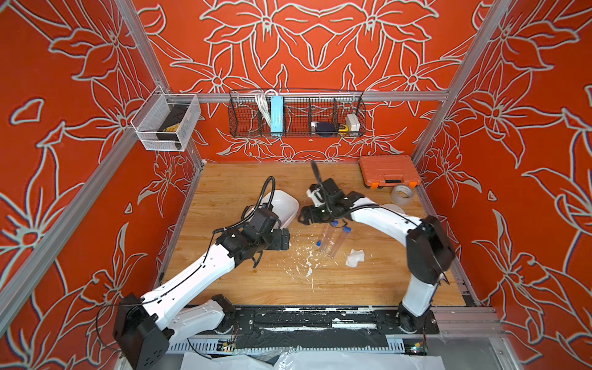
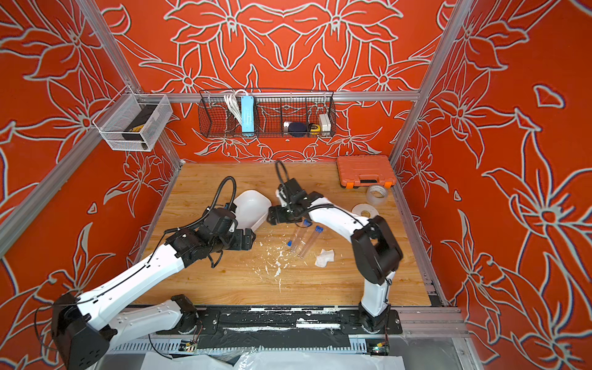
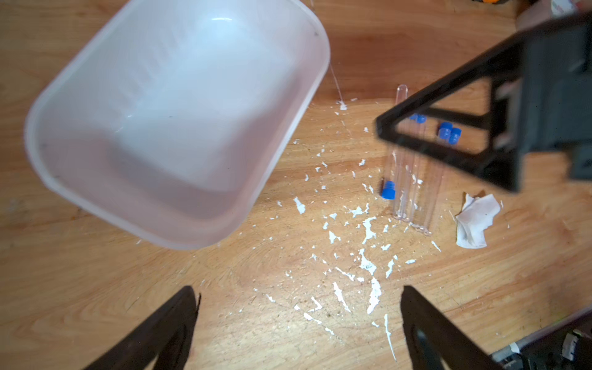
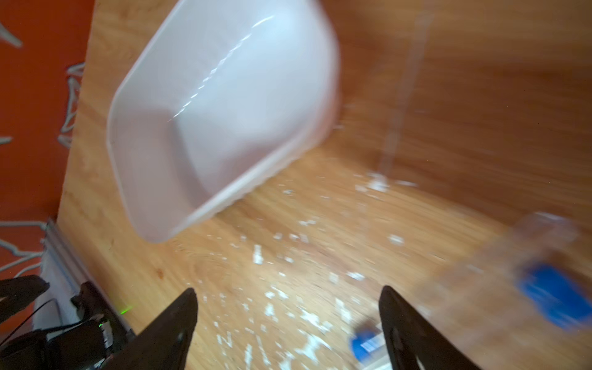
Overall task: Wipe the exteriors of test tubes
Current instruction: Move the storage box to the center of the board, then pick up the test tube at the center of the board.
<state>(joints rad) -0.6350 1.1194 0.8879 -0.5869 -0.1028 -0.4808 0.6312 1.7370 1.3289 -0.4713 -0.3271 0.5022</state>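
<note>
clear plastic test tubes (image 1: 330, 237) lie mid-table, long axes near-to-far, their far ends just right of the wide-open, empty right gripper (image 1: 301, 217), the likewise open, empty left gripper (image 1: 286, 239) further left.

Clutter on the wooden table (image 1: 224, 189)

A white tub (image 1: 285, 205) is found at 11 o'clock from the table's middle, white flecks (image 1: 307, 266) are scattered at 6, and a crumpled tissue (image 1: 355, 258) is seen at 4. An orange case (image 1: 387, 169) is parked at 2, with a clear tape roll (image 1: 402, 194) just beside it. A wire basket (image 1: 243, 128) is hung on the wall at 12.
</note>
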